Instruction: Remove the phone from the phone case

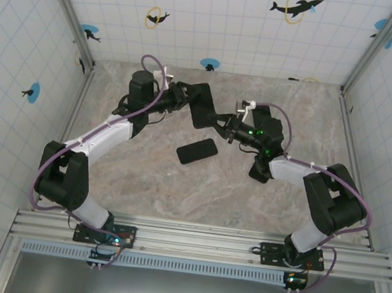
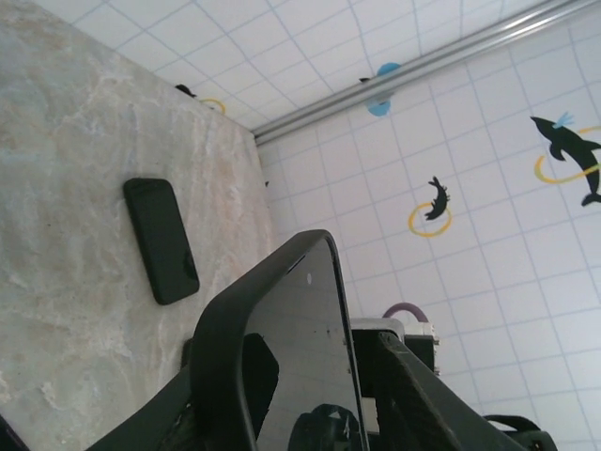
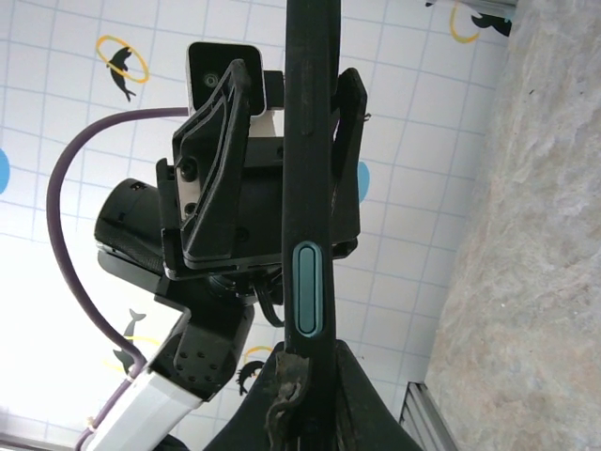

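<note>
The phone, thin and black with a glossy face [image 2: 305,366] that mirrors the tiled wall, appears to sit inside the matte black, soft-rimmed phone case [image 2: 218,338]. The pair is held on edge in the air above the marbled beige table [image 1: 248,189], between the two arms. The right end effector [image 3: 305,395] is clamped narrow on the near edge of the case, just below a pale teal side button [image 3: 307,287]. The left end effector [image 3: 293,89] straddles the far end with its jaws partly apart: one black finger [image 3: 349,103] lies against the case and the other stands a little off it. I judge the phone to be light, rigid and slick, with glass that would not forgive a drop, while the case looks rubbery and should flex. The hold belongs on the case rim, peeling a corner back so that the phone can be pushed out from behind. A second flat black rectangular object [image 1: 197,151] lies on the table below; whether it is a phone or a case I cannot tell.
</note>
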Motion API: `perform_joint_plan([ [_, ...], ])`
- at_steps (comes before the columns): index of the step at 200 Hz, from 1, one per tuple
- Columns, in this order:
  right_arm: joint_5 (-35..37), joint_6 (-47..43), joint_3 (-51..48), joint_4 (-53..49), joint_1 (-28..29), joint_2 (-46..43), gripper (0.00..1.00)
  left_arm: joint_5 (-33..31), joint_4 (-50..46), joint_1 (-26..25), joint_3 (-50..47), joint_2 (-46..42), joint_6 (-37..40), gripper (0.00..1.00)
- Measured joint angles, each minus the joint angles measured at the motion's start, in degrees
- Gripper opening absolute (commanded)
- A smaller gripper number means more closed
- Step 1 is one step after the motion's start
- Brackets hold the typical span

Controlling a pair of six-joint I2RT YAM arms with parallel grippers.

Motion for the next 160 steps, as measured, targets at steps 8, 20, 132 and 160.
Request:
perform_joint_plan([
  [8, 0.02, 0.52, -0.04, 0.72, 0.0, -0.02, 0.11, 0.46, 0.55, 0.02, 0.0, 0.07, -0.46, 0.35],
  [20, 0.0, 1.14, -0.07, 1.51, 0.0, 0.0, 0.11, 1.16, 1.4, 0.07, 0.0, 0.2, -0.92, 0.34],
  [132, 0.94, 5.7, -0.59, 5.18, -0.9, -0.44, 0.35, 2.56, 13.57, 0.0, -1.9, 1.2, -11.26, 0.07],
  [160, 1.57, 3.23, -0.61, 4.48, -1.07, -1.68, 0.48, 0.7, 14.93, 0.0, -2.45, 1.4, -13.11, 0.07],
])
